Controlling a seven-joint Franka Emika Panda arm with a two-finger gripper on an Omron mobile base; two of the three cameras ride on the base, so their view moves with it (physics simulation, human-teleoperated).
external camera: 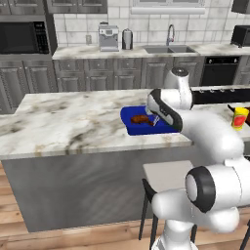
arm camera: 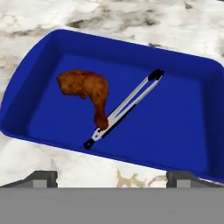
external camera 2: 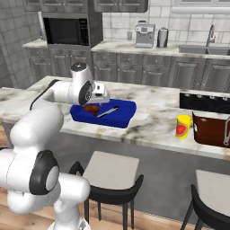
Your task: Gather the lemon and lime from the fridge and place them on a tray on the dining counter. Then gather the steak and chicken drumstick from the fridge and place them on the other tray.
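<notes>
Nearest, at the bottom of the hand view, two dark finger tips (arm camera: 41, 178) set far apart, released, nothing between them (only the very ends poking up, the rest cut off). White two-finger gripper (external camera 2: 99, 93) hovering over the near edge of the bright blue rectangular tray with rounded edges (arm camera: 131, 52), itself resting on the long white marble-look dining counter with grey-brown veining (external camera: 63, 122).

Just beyond the fingers, inside that tray: brown chicken drumstick (arm camera: 87, 89), thick end toward the left finger, thin end touching a pair of slim metal tongs with dark tips (arm camera: 124, 107) lying diagonally toward the far right corner. In the left base view, drumstick (external camera: 139, 119) in plain sight, tongs barely readable.

Well off to the fingers' right along the counter: yellow cup with a red mark (external camera 2: 183, 126), then a dark red-brown rectangular tray (external camera 2: 211, 130), cut by the frame edge, contents hard to make out.

Nearer, in front of the counter: black-backed stools (external camera 2: 112, 179); farther back, back counter with sink (external camera: 168, 49).
</notes>
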